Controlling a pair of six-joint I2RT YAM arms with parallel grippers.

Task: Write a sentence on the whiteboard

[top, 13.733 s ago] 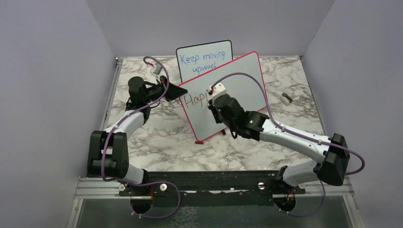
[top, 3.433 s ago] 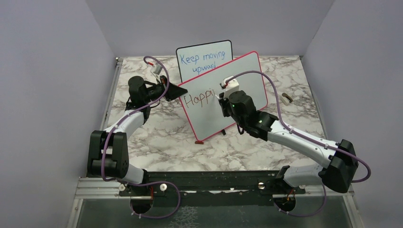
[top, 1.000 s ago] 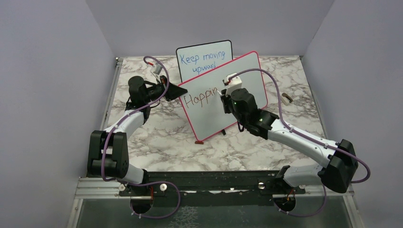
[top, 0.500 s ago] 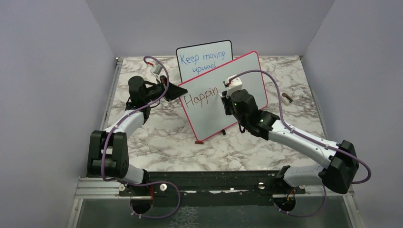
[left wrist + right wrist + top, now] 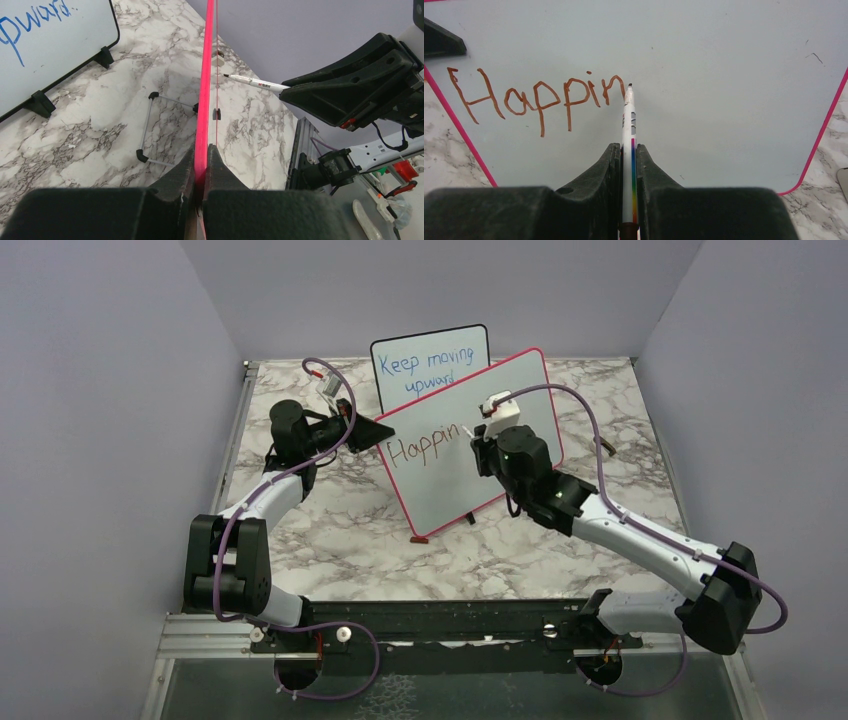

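Two arms reach out from the near rail on my feed, and the closer work is on the right. The right gripper (image 5: pixel 628 150) stands narrow, its jaws pinched on a white marker (image 5: pixel 628 120) with a rainbow stripe down the barrel. The marker points away from the wrist toward the whiteboard (image 5: pixel 724 75). Its dark tip sits just right of the last letter, level with that letter's top; I cannot tell whether it touches the surface. The sentence (image 5: pixel 539 97) reads "Happin" in brownish-red strokes across the upper left of the board, on one line. The whiteboard stands propped and skewed near the middle of the marble table (image 5: pixel 330 530). Further out on the left, the left gripper (image 5: pixel 201 155) is closed tight on the board's pink-red frame (image 5: pixel 205 75), which the wrist camera sees edge-on between the fingers. Beyond that edge a thin wire stand (image 5: pixel 145 127) lies on the marble. Farthest back, a smaller black-framed board (image 5: pixel 430 355) carries blue writing, "Keep moving upward", and the whiteboard's upper edge covers its lower right part.
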